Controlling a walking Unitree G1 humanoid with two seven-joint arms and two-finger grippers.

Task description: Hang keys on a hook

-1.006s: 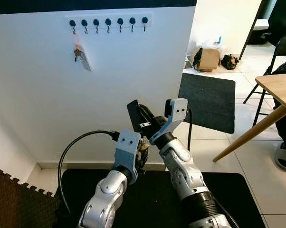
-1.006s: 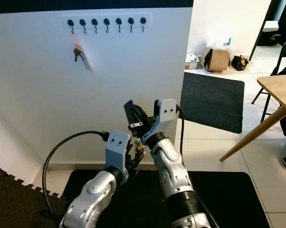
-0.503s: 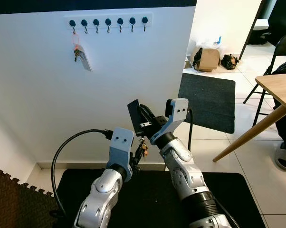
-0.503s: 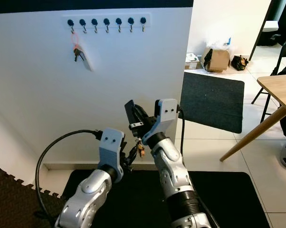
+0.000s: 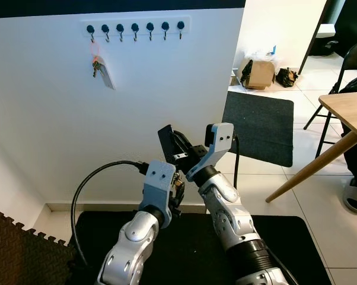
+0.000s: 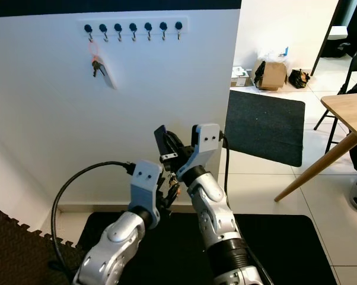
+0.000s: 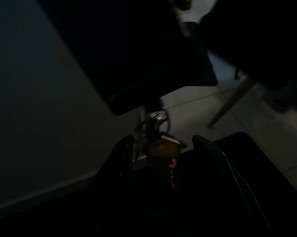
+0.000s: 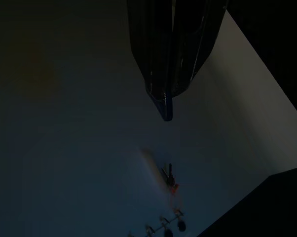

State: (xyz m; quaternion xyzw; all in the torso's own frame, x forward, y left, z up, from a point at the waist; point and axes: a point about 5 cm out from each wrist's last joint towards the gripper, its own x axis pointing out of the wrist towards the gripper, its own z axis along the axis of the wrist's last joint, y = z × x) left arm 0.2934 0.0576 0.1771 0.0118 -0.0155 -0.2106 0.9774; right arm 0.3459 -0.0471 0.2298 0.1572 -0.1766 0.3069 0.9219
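- White wall (image 5: 166, 89) straight ahead; a rail of 7 dark hooks (image 5: 135, 27) runs along its top edge.
- 1 set of keys (image 5: 99, 66) with a reddish ring and a pale tag already hangs from the hook at the robot's far-left end of the rail, lying flat against the wall.
- Both arms are raised in front of the wall, low down and well below the hook rail, wrists close together.
- Right gripper (image 5: 174, 142) points up and toward the wall. In the right wrist view its 2 black fingers (image 8: 170, 54) are closed on a thin, flat dark item, its edge sticking out past their tips.
- Second bunch of keys (image 7: 156, 143) — brass-coloured, on a small ring — hangs just beneath the right gripper's body and dangles between the 2 arms; seen also in the left eye view at the wrists (image 5: 178, 185).
- Left gripper (image 7: 161, 148) sits just under that bunch. Left wrist view is very dark: 2 fingers (image 7: 207, 148) stand apart on either side of the keys, so it looks open around them, though I cannot tell whether either finger touches.
- A black cable (image 5: 89, 190) loops off the left forearm.
- Black mat (image 5: 190, 249) on the floor beneath the arms; brown foam tiles (image 5: 18, 249) at the robot's left.
- Off to the right: dark rug (image 5: 261, 127) on pale tiles, cardboard box (image 5: 258, 72) beyond it, corner of a wooden table (image 5: 344, 113), and a black folding chair (image 5: 344, 65).
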